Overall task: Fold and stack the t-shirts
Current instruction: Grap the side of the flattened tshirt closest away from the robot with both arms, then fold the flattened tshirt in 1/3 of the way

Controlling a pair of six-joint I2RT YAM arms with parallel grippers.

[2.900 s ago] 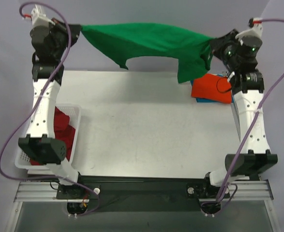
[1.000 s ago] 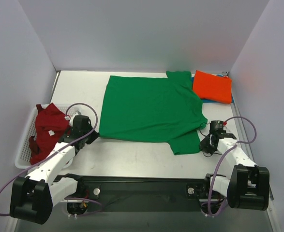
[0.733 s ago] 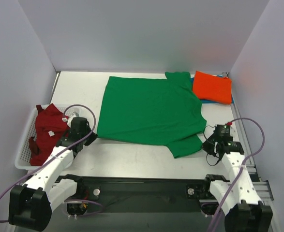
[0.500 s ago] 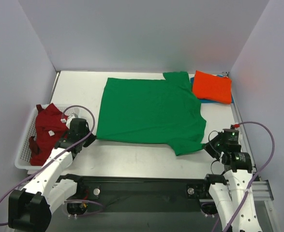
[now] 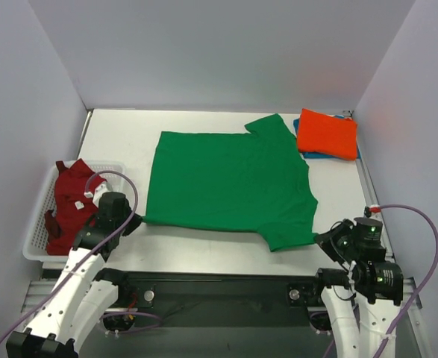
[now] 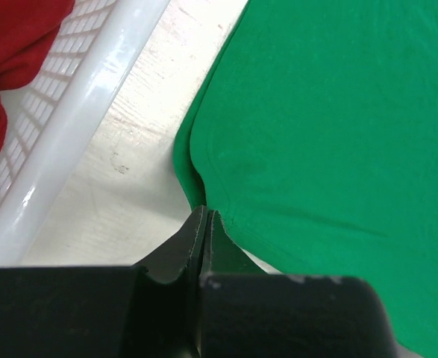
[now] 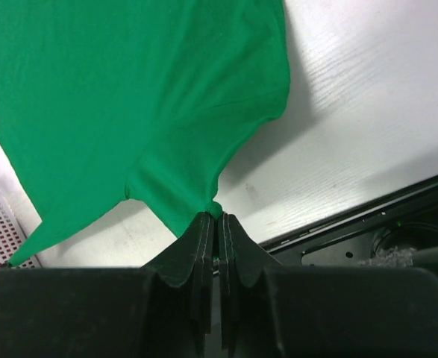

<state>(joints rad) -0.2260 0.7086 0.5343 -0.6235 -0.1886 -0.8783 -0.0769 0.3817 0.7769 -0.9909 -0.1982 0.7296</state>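
Top external view: the bright green t-shirt (image 5: 226, 183) lies spread out on the table (image 5: 121, 134) with its near edge held up by both grippers, hem toward the left, sleeves toward the right, one sleeve pointing to the far edge and the other to the near edge. The left gripper (image 5: 133, 222) sits low at the near-left hem corner of the shirt, just beside the white basket (image 5: 36, 250) that holds the dark red t-shirt (image 5: 71, 201). The right gripper (image 5: 324, 240) holds up the outer corner of the near sleeve, close to the near-right corner of the table. The orange-red t-shirt (image 5: 327, 134) lies folded at the far right, on top of the blue t-shirt (image 5: 329, 156), of which only a thin edge shows; this stack lies just beside the far sleeve. Left wrist view: the jaws are clenched on the hem corner, and the fabric puckers slightly at the pinch point. Right wrist view: the jaws are clenched on the sleeve corner, with a small fold of green fabric gathered between them.
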